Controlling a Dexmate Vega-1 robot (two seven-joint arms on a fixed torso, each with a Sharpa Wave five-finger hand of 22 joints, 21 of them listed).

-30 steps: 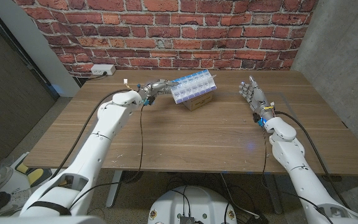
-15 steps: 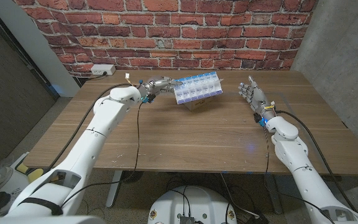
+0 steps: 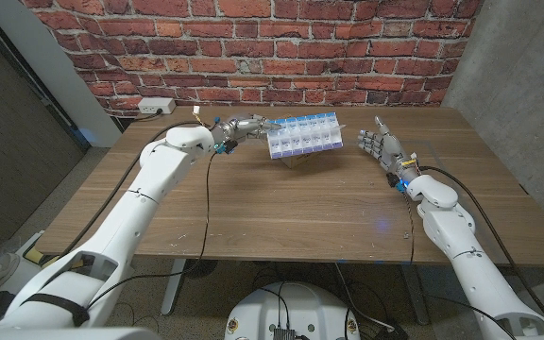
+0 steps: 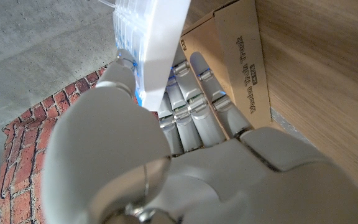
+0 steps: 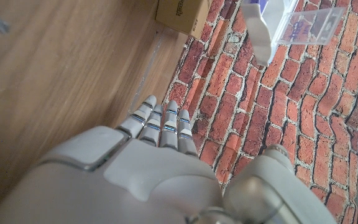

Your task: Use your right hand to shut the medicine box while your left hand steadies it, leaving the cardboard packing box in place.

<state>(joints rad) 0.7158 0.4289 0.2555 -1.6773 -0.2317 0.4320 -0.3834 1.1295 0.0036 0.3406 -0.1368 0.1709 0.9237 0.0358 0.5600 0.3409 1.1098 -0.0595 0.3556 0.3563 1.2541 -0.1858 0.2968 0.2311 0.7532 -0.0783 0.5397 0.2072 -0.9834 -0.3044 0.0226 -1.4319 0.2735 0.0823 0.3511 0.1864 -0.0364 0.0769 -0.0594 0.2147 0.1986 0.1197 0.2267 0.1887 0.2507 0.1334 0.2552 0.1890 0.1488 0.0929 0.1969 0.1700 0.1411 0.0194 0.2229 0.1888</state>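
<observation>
Left fingers [image 3: 253, 124] hold medicine box [image 3: 302, 135] lengthwise across table.

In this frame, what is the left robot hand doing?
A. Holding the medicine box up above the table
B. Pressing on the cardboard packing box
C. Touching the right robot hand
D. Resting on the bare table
A: the left robot hand grips one end of the medicine box, lifted over the cardboard packing box.
</observation>
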